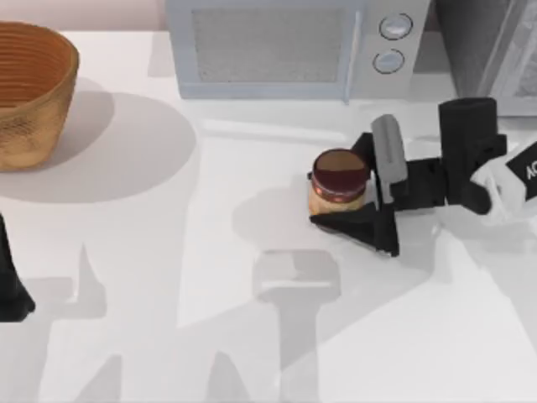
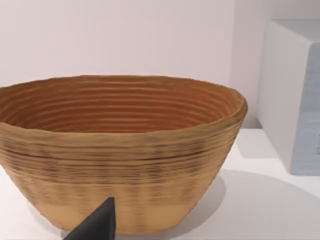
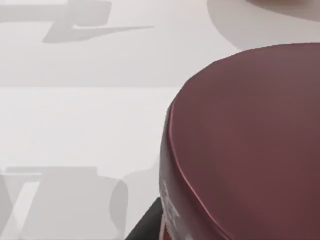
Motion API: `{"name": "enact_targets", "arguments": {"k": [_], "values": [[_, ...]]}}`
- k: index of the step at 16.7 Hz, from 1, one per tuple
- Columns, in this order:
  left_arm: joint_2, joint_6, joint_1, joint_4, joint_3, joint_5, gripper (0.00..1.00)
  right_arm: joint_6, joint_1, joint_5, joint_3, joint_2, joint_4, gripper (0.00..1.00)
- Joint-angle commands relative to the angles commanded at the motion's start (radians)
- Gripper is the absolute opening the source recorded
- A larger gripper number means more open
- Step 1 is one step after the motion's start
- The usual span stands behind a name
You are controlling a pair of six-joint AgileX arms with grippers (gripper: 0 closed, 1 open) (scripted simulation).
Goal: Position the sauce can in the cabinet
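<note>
Right fingers grasping sauce can, white table, left arm parked at left edge

We count 1 sauce can, 1 woven basket, 1 microwave, 1 cabinet, and 2 arms.

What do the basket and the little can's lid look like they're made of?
The basket looks woven from tan straw or wicker: ridged coils ring its wall, matte finish. The sauce can has a smooth maroon lid with a soft sheen, likely painted metal or plastic; which one I cannot tell.
</note>
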Motion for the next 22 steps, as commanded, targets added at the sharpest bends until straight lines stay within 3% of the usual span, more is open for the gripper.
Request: {"name": "enact_targets", "arguments": {"k": [4, 12, 22], "values": [[0.0, 0.0, 0.0, 0.0, 0.0, 0.0, 1.0, -0.005, -0.003, 0.003, 0.024, -0.065, -0.069, 0.0], [0.0, 0.0, 0.0, 0.0, 0.0, 0.0, 1.0, -0.001, 0.001, -0.007, 0.11, -0.347, -0.466, 0.0], [0.0, 0.0, 0.0, 0.0, 0.0, 0.0, 1.0, 0.016, -0.007, 0.034, 0.078, -0.435, -0.489, 0.0]]}}
